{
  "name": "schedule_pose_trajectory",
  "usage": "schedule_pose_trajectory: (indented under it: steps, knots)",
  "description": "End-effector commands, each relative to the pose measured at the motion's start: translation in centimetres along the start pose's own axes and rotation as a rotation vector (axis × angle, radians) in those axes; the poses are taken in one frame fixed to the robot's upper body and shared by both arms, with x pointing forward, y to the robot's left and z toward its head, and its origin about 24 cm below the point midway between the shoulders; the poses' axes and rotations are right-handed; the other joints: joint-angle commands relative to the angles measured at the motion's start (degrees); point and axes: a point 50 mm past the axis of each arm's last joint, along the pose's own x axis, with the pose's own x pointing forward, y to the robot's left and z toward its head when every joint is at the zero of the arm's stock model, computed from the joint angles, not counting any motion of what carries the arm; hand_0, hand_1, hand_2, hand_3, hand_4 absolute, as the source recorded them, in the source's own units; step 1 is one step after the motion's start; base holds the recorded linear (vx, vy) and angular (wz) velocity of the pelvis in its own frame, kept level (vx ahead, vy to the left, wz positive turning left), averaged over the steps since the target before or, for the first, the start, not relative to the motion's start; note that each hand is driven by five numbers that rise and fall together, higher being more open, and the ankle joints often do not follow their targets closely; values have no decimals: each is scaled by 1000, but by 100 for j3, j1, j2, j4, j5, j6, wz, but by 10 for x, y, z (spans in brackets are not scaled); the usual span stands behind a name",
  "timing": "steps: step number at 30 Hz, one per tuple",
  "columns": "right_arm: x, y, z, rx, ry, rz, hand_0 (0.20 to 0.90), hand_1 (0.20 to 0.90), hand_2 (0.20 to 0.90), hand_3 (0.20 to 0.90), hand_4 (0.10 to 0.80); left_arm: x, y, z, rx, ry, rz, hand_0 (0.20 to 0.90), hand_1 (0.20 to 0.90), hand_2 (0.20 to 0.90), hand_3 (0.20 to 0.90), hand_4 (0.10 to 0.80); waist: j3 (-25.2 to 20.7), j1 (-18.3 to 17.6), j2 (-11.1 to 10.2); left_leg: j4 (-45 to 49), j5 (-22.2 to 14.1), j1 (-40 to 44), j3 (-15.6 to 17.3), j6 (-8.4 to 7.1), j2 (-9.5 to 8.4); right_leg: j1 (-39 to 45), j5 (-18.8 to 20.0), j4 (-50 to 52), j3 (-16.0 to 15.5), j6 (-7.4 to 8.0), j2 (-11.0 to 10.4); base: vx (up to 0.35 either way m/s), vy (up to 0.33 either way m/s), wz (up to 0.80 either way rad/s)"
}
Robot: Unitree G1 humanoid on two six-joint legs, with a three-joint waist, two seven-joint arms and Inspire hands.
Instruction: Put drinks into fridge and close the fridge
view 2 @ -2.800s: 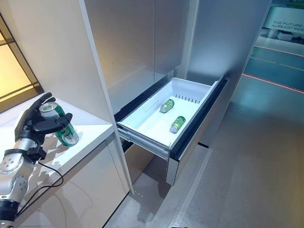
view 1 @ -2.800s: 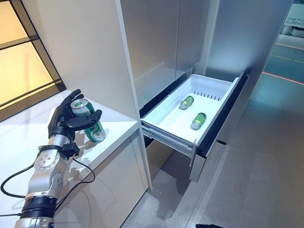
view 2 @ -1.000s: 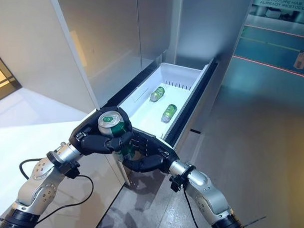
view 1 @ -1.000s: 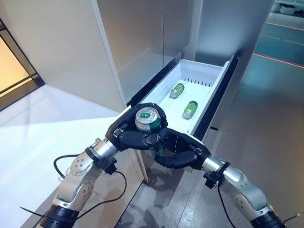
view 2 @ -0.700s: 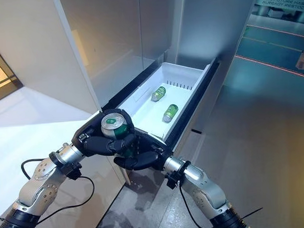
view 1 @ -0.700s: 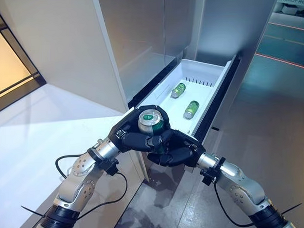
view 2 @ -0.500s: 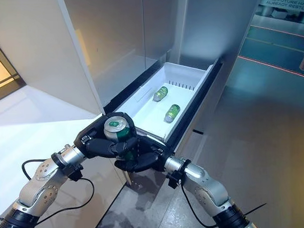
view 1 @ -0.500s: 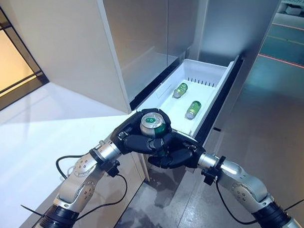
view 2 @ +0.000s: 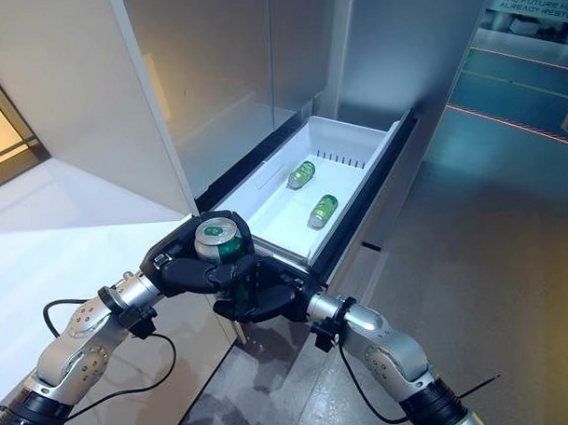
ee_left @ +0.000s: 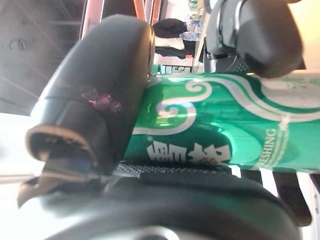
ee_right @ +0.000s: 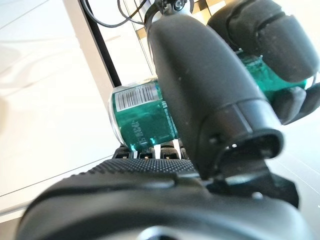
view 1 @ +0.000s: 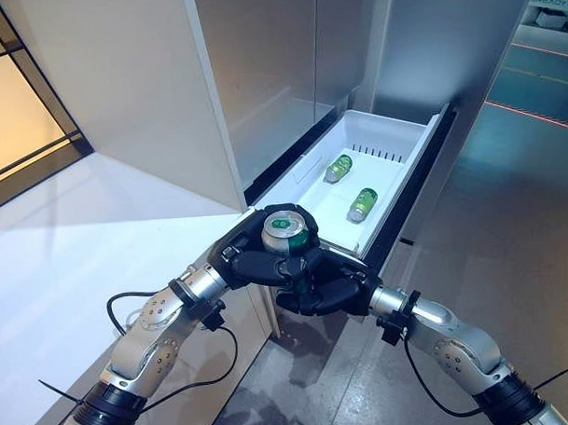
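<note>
Both hands are at one upright green can (view 1: 287,235) just short of the open fridge drawer (view 1: 401,158): left hand (view 1: 251,257) closed up top, right hand (view 1: 329,287) lower, still open. Risk: if the left lets go before the right's hold is firm, the can drops to the floor, or lands on the two cans (view 1: 350,184) in the drawer.

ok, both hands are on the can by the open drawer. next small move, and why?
Probably the right hand closes as the left lets go, so the right hand alone can carry the green can on. Only the left hand is curled round the can, upright just short of the near end of the open white drawer, where two cans already lie with bare floor beside them.
</note>
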Motion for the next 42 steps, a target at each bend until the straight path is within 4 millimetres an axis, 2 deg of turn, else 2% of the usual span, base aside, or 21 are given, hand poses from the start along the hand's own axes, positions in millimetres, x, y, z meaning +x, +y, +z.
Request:
schedule_pose_trajectory:
  steps: [1,11,19,20,21,22,23,34,42]
  knots:
    - [41,90,48,77,-239,531,900,900,900,900,800,49,-47,73,-80,-459,-291,300,300,300,200,100,-387,10,-157,5,-367,144,-151,8,-135,-88,-150,177,-111,135,151,0,0,0]
    - [48,104,49,50,-252,553,900,900,900,900,800,59,-62,66,-171,-429,-335,300,300,300,200,100,-379,14,-153,18,-365,142,-202,30,-170,-81,-148,174,-52,141,155,0,0,0]
    - [55,115,40,186,-176,598,900,900,900,900,800,67,-74,60,-188,-388,-398,300,300,300,200,100,-365,-20,-156,27,-364,149,-214,51,-192,-92,-148,204,18,138,176,0,0,0]
    - [56,116,39,195,-172,599,848,848,848,840,740,68,-75,59,-188,-385,-403,300,300,300,200,100,-367,-20,-155,23,-365,155,-215,53,-192,-90,-148,204,14,139,175,0,0,0]
    - [56,117,38,206,-166,602,665,665,665,625,525,68,-76,59,-189,-384,-407,300,300,300,200,100,-366,-20,-155,23,-366,158,-216,54,-193,-89,-149,204,12,139,175,0,0,0]
    - [56,118,37,233,-158,605,425,425,425,345,245,69,-77,59,-193,-382,-414,300,300,300,200,100,-364,-20,-155,26,-365,159,-219,56,-196,-87,-150,205,9,140,173,0,0,0]
    - [57,119,36,255,-158,600,300,300,300,200,100,69,-79,58,-195,-378,-422,300,300,300,200,100,-365,-18,-155,27,-370,168,-222,60,-201,-80,-150,206,9,140,171,0,0,0]
    - [62,121,38,267,-190,575,300,300,300,200,100,71,-84,54,-142,-367,-451,300,300,300,200,100,-363,-14,-142,61,-390,172,-196,84,-212,-90,-164,234,22,138,167,0,0,0]
    - [61,112,43,245,-235,495,300,300,300,200,100,68,-80,57,-74,-394,-412,300,300,300,200,100,-367,-15,-132,72,-403,179,-199,97,-224,-93,-171,250,19,127,170,0,0,0]
